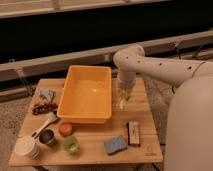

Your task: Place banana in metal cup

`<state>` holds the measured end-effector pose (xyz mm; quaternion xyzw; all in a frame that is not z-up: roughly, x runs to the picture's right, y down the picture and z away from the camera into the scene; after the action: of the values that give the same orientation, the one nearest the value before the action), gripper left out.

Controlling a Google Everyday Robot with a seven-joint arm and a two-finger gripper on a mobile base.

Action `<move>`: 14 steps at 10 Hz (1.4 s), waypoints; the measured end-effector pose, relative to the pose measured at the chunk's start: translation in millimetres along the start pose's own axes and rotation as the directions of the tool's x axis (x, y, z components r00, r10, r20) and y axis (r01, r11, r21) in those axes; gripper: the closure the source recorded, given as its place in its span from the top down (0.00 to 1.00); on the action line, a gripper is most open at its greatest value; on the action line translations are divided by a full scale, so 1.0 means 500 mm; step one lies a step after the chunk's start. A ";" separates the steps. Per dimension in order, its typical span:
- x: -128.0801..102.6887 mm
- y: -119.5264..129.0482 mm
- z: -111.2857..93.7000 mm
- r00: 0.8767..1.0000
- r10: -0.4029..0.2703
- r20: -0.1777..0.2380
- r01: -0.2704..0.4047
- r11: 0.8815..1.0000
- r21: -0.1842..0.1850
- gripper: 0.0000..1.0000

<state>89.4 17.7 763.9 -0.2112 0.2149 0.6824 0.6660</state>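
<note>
Your arm [150, 62] reaches in from the right and bends down over the wooden table [145, 112], with the gripper [123, 98] pointing downward just off the right wall of the yellow tub [85, 92]. You have the fingers clenched, and the banana [121, 104] sits right at their tips, pale yellow and roughly upright, so note it as grasped. You cannot tell from this angle whether its lower end touches the tabletop or hangs just above it. The metal cup [47, 136] stands well apart from the banana, near the table's front-left corner, past the tub's near-left corner, upright, with its dark mouth facing up. Around it you have the orange cup [65, 128] just to its right, the green cup [71, 144] beyond that and nearer the front edge, and the larger white cup [26, 147] to its left at the corner. A white scoop [44, 125] lies slanted just behind the metal cup. Toward the front right, a blue sponge [115, 144] lies flat with a dark brown block [133, 133] beside it. On the left edge, a reddish cluster [44, 107] rests near a small blue-grey piece [47, 93]. The robot's white body [190, 130] fills the right side of the view.
</note>
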 end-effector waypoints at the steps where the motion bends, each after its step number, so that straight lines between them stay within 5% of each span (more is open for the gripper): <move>1: 0.004 0.014 -0.035 0.999 -0.021 0.032 0.021 1.000 -0.002 0.00; 5: 0.035 0.151 -0.102 0.984 -0.141 0.106 0.146 0.988 -0.048 0.00; 8: 0.041 0.278 -0.107 0.964 -0.232 0.133 0.246 0.964 -0.099 0.00; 11: 0.068 0.402 -0.110 0.928 -0.341 0.154 0.361 0.922 -0.137 0.00; 14: 0.105 0.505 -0.105 0.868 -0.463 0.182 0.489 0.859 -0.150 0.00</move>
<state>-164.0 25.3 693.8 -0.2727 0.0423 0.5267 0.8040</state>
